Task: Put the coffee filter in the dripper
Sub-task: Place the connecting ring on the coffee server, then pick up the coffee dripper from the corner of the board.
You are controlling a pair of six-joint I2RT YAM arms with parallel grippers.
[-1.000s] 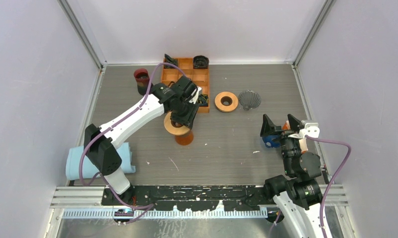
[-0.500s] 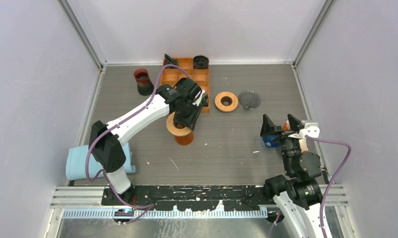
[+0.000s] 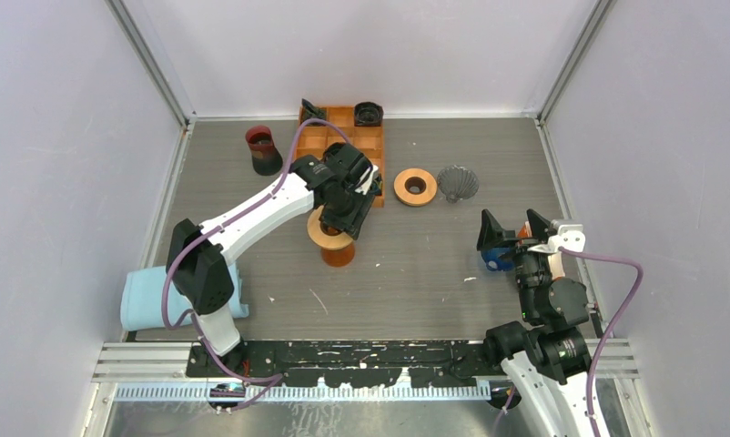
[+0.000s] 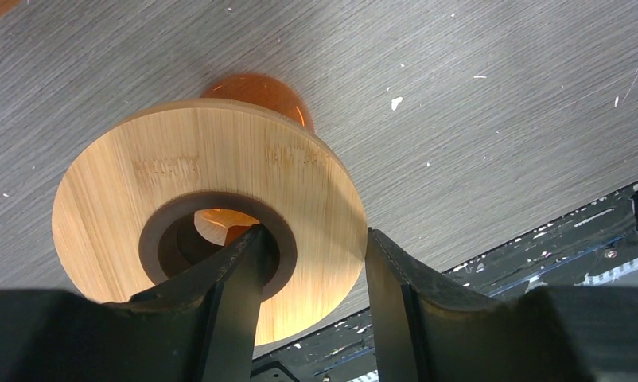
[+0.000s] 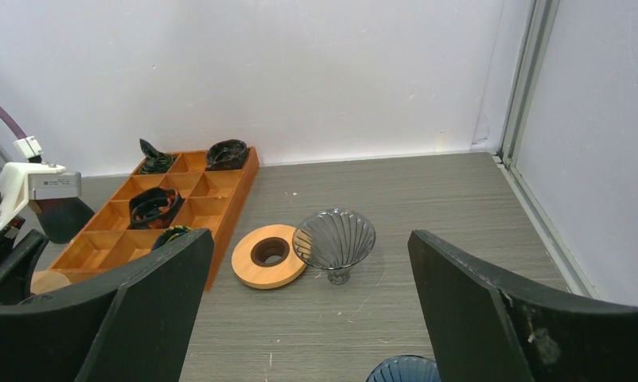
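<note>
Straddles side of wooden ring (image 4: pixel 141 175) with left pincer (image 4: pixel 316 247), one finger in the hole, the other against the outer rim, over orange cup (image 4: pixel 256 87). Shows right pincer (image 3: pixel 510 221) wide open, empty. Locates ribbed glass dripper (image 5: pixel 334 239) on tabletop (image 5: pixel 427 199) ahead of right pincer, just beside second wooden ring (image 5: pixel 268 256)

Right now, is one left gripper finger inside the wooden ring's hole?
Yes, one finger sits in the hole of the wooden ring, the other outside its rim.
</note>
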